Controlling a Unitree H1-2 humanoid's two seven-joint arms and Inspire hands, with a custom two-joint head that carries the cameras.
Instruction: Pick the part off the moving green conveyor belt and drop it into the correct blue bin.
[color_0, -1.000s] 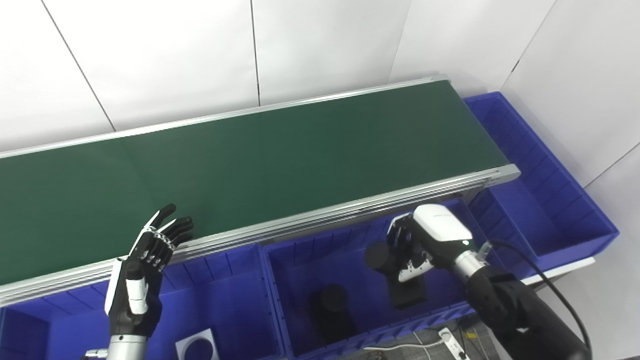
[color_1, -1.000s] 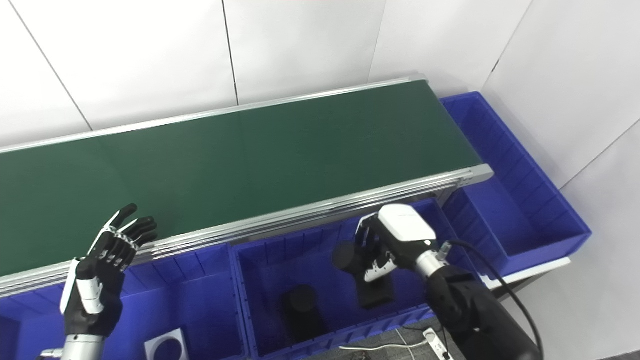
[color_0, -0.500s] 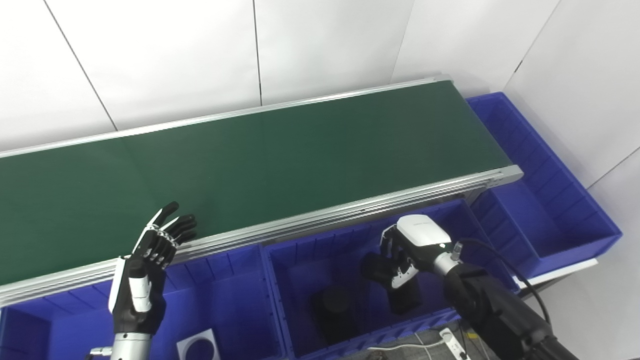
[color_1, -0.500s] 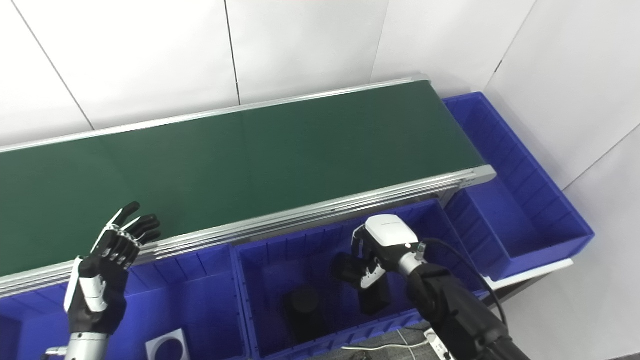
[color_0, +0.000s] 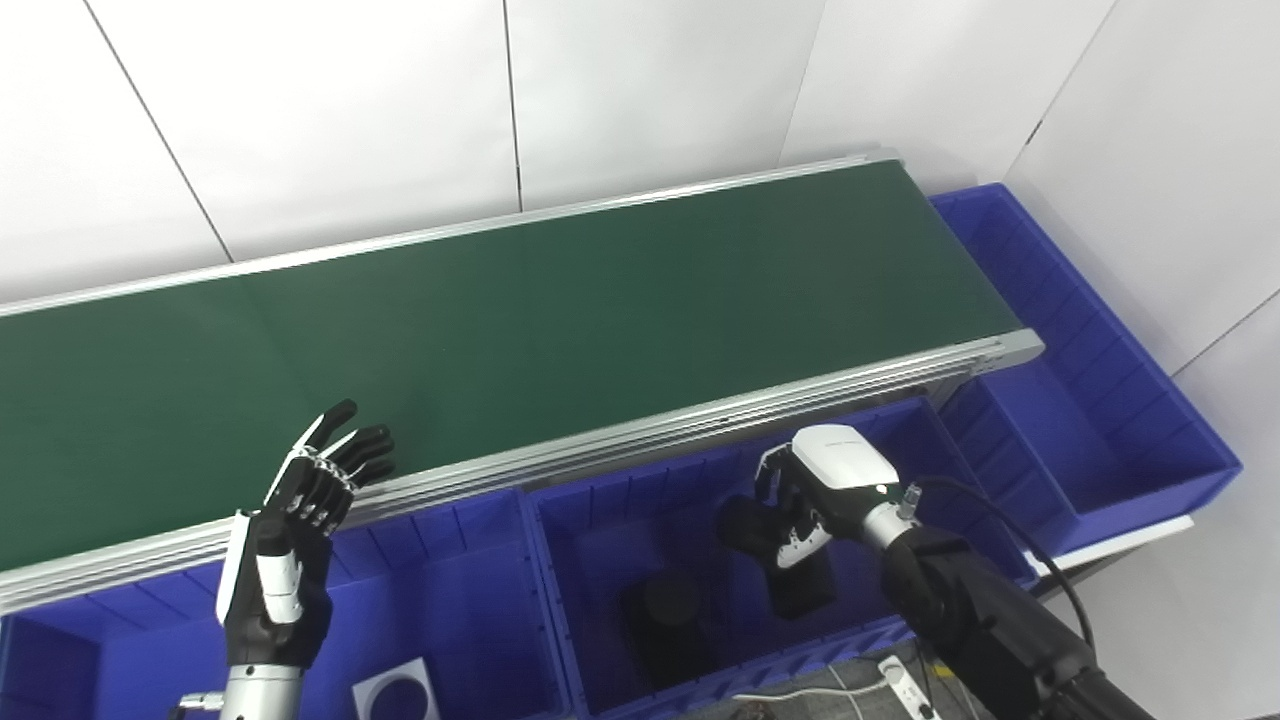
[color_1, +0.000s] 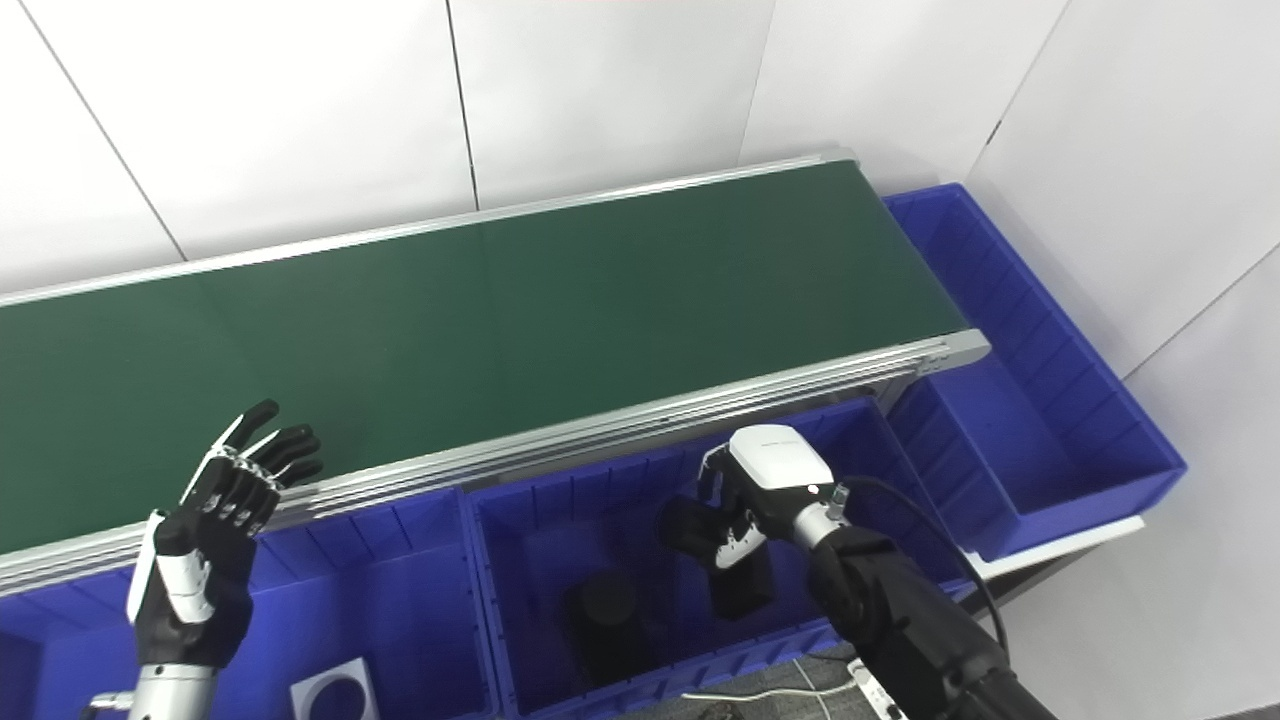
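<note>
My right hand (color_0: 822, 483) hangs low inside the middle blue bin (color_0: 598, 520), its fingers shut on a black cylindrical part (color_0: 743, 526) that sticks out to the left of the palm. The part is held above the bin floor, apart from the pieces lying there. My left hand (color_0: 303, 505) is raised at the near rail of the green conveyor belt (color_0: 520, 310), fingers spread and holding nothing. No part lies on the visible stretch of belt.
A black cylinder (color_0: 664, 612) and a black block (color_0: 806, 592) lie in the middle bin. The left bin (color_0: 470, 560) holds a white plate with a round hole (color_0: 395, 692). A long blue bin (color_0: 1100, 420) sits at the belt's right end. White wall panels stand behind.
My right hand has gone down into the middle bin with the black part still in it and edged slightly left. The left hand has stayed put.
</note>
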